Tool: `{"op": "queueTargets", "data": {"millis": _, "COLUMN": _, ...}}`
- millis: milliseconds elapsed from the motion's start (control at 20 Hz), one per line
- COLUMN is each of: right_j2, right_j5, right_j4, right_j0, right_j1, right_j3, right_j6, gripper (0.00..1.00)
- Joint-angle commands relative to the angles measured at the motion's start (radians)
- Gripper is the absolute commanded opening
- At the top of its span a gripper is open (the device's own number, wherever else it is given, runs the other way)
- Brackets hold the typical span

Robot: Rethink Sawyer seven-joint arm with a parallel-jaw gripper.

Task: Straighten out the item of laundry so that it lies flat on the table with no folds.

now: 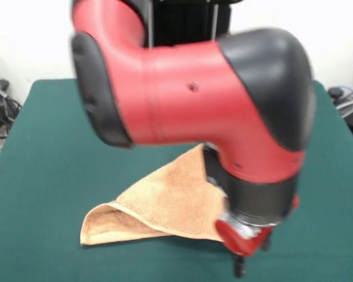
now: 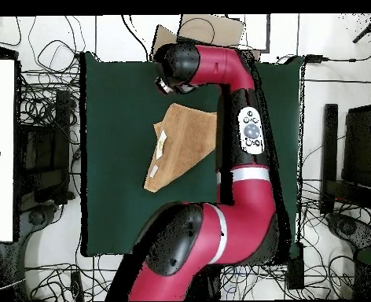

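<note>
Towel point(image 1: 165, 202) is lying doubled over on the table point(image 1: 47, 153), arm point(image 1: 194, 94) reaching past its corner; gripper point(image 1: 241, 261) fingers, can't tell.

A: What is the big red and black arm point(image 1: 223, 111) hiding in the front view?
B: It is covering the peach-orange terry towel's point(image 1: 165, 202) 3 o'clock corner, and the gripper point(image 1: 242, 258) is blurring at 5 o'clock.
A: And overhead?
B: The arm's wrist is blocking the gripper partly, near 12 o'clock on the dark green felt table point(image 2: 114, 157).
</note>
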Motion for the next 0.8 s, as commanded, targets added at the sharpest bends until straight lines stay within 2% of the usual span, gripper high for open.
{"op": "queueTargets", "data": {"millis": 50, "right_j2": -0.034, "right_j5": 0.134, "right_j4": 0.036, "right_j0": 0.072, "right_j1": 0.109, "right_j3": -0.073, "right_j6": 0.29, "gripper": 1.0}}
{"op": "queueTargets", "data": {"millis": 250, "right_j2": -0.051, "right_j5": 0.148, "right_j4": 0.037, "right_j0": 0.086, "right_j1": 0.121, "right_j3": -0.089, "right_j6": 0.281, "gripper": 1.0}}
{"op": "queueTargets", "data": {"millis": 600, "right_j2": -0.1, "right_j5": 0.262, "right_j4": -0.044, "right_j0": 0.143, "right_j1": 0.17, "right_j3": -0.221, "right_j6": 0.274, "gripper": 1.0}}
{"op": "queueTargets", "data": {"millis": 800, "right_j2": -0.124, "right_j5": 0.306, "right_j4": -0.057, "right_j0": 0.162, "right_j1": 0.17, "right_j3": -0.249, "right_j6": 0.26, "gripper": 1.0}}
